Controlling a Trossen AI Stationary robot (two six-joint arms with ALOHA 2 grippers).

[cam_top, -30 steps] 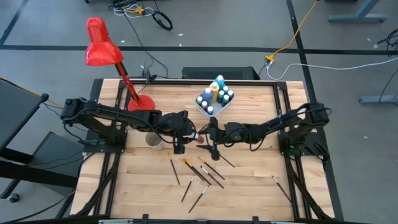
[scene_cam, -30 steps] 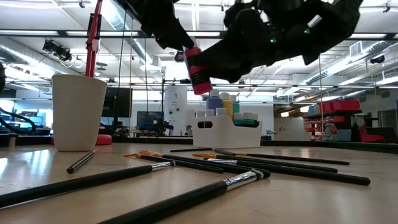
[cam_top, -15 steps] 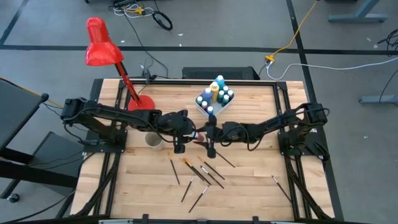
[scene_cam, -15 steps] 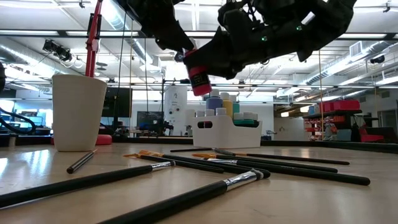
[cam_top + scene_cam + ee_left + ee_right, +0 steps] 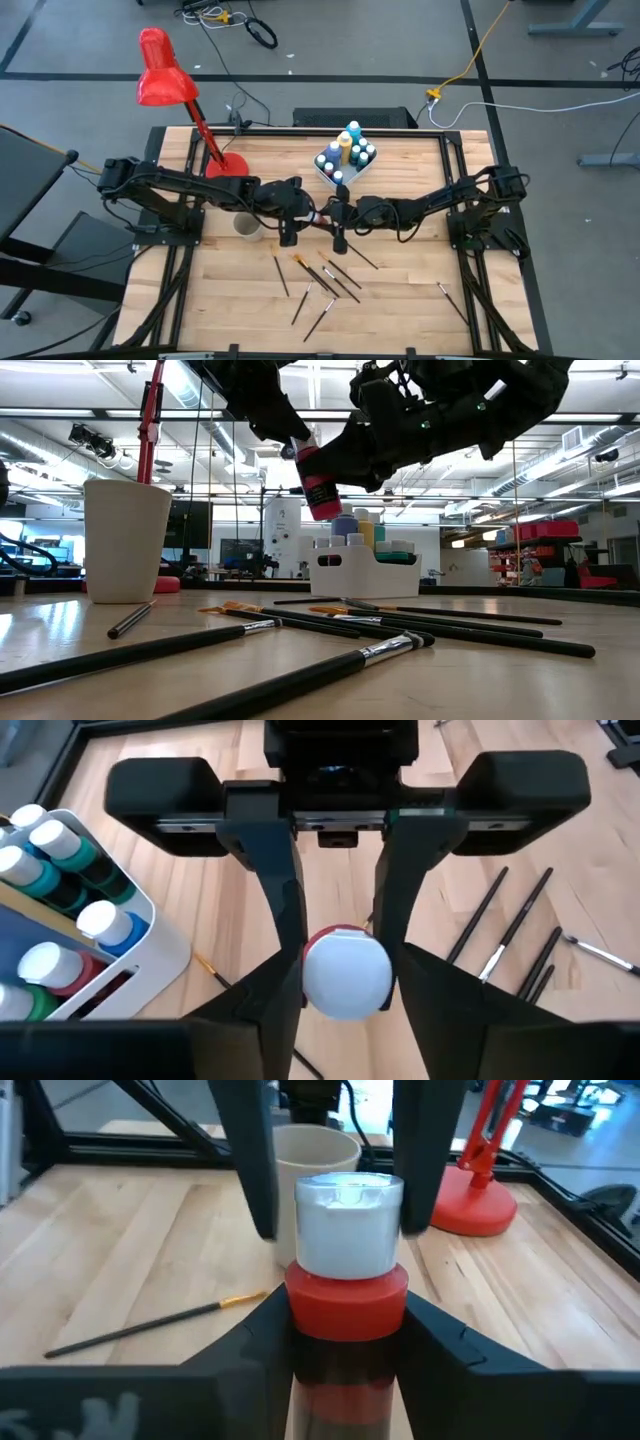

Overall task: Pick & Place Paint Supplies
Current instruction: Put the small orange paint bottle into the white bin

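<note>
The right (image 5: 333, 216) gripper clamps one red paint bottle (image 5: 318, 482) mid-air at the high view's centre as the left opens off its cap; an early release by the right could drop it onto the brushes (image 5: 325, 283).

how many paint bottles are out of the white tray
1: the red bottle, held midair by the right end effector; another could be hidden.
</note>
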